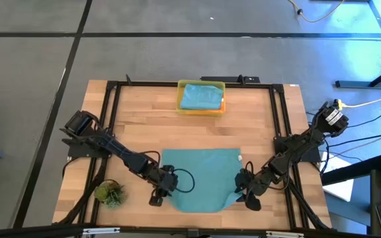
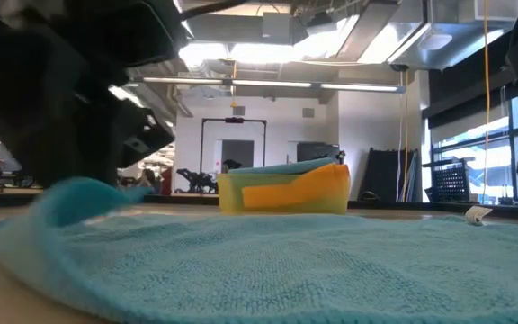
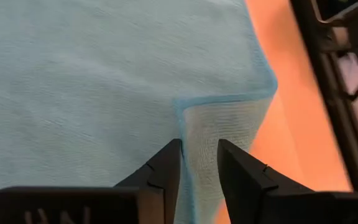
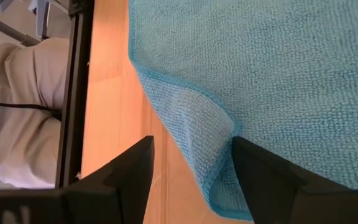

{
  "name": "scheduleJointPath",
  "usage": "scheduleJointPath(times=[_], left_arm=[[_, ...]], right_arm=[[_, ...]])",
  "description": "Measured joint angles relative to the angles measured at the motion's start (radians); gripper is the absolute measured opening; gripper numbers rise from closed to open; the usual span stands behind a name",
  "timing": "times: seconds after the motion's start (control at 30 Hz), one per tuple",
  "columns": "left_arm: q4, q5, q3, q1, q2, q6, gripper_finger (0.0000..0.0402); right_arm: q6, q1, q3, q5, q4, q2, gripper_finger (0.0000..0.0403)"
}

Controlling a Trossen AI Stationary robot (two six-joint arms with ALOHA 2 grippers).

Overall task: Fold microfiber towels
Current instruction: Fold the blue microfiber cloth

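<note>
The towel (image 1: 200,177) lay spread flat on the table (image 1: 137,132) between the two arms, its near edge toward the front of the table and its two near corners each curled over. The left gripper (image 1: 166,186) sat at the near-left corner, its jaws a little apart with the turned-up flap between them, though a firm grip could not be told. The right gripper (image 1: 246,192) stood at the near-right corner, jaws wide, straddling its flap without pinching it. Each arm was nearest its own corner, so a fold would likely carry both corners away toward the far edge, where the bin (image 1: 201,98) stood with folded towels inside.
</note>
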Motion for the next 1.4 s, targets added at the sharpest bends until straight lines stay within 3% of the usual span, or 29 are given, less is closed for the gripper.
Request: scheduleJointPath(times=[0.43, 0.53, 1.0, 1.4], left_arm=[[0.002, -0.074, 0.0, -0.043, 0.0, -0.022, 0.0098], [0.002, -0.079, 0.0, -0.042, 0.001, 0.002, 0.0093], [0.001, -0.102, 0.0, -0.044, 0.002, 0.049, 0.0005], [-0.001, -0.133, 0.0, -0.043, 0.002, 0.051, 0.0001]], right_arm=[[-0.01, 0.0, 0.0, 0.019, -0.007, 0.0, 0.0217], [0.001, 0.0, 0.0, -0.045, -0.007, -0.003, 0.0217], [0.148, 0.015, 0.0, -0.098, -0.038, -0.016, 0.0217], [0.063, 0.038, 0.0, -0.025, 0.039, -0.003, 0.0214]])
